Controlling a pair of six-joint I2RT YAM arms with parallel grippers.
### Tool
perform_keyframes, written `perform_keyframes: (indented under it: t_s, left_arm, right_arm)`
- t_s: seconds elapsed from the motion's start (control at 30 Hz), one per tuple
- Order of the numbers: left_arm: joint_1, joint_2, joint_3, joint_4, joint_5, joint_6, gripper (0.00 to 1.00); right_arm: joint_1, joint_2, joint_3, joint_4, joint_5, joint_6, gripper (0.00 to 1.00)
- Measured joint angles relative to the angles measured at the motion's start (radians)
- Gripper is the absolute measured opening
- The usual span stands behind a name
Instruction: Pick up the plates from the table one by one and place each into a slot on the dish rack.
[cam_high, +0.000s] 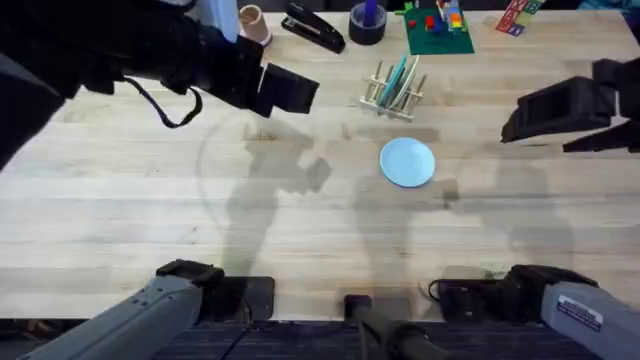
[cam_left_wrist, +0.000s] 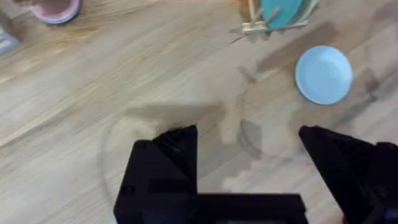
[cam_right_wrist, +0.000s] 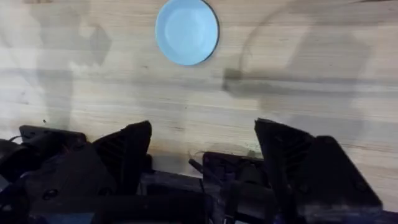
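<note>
The left jaws (cam_left_wrist: 249, 155) stand wide apart and hold nothing, raised above bare wood of the bench (cam_high: 120, 210). The light blue plate (cam_left_wrist: 323, 74) lies flat on the bench well ahead of them and off toward their right finger, apart from both fingers. Farther out past that plate stands the dish rack (cam_left_wrist: 273, 23), with a teal plate (cam_left_wrist: 281, 11) upright between its pegs; in the overhead view a pale cream plate (cam_high: 410, 80) also leans in the dish rack (cam_high: 392, 92) beside the teal plate (cam_high: 399, 78).

The right jaws (cam_right_wrist: 202, 146) are likewise spread open and empty, hovering above the bench. The light blue plate (cam_right_wrist: 186, 31) sits flat well ahead of them, roughly in line with the gap between the two fingers, touching neither.

From overhead, the light blue plate (cam_high: 407, 161) rests just in front of the rack, between the left jaws (cam_high: 290, 88) and the right jaws (cam_high: 555, 110), clear of both.
</note>
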Motion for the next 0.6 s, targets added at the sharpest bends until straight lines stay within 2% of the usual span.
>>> perform_keyframes:
  t_s: [0.1,0.17,0.27,0.33,0.37,0.6]
  left_arm:
    - [0.000,0.000,0.000,-0.014,0.060,-0.005,0.989]
    - [0.000,0.000,0.000,-0.020,0.099,-0.017,0.907]
    - [0.000,0.000,0.000,-0.023,0.160,-0.033,0.483]
    - [-0.001,0.004,0.000,-0.023,0.202,-0.048,0.151]
    - [-0.002,0.009,0.000,-0.023,0.220,-0.055,0.075]
    - [-0.002,0.108,0.000,-0.031,0.374,-0.106,0.044]
  right_arm:
    - [0.000,0.010,0.000,0.001,-0.005,-0.008,0.995]
    - [0.000,0.012,0.000,0.002,-0.006,-0.012,0.995]
    - [0.000,0.014,0.000,0.002,-0.007,-0.015,0.994]
    - [0.000,0.014,0.000,0.002,-0.009,-0.015,0.993]
    - [0.000,0.014,0.000,0.001,-0.009,-0.015,0.993]
    - [0.000,0.014,0.000,-0.001,-0.010,-0.015,0.993]
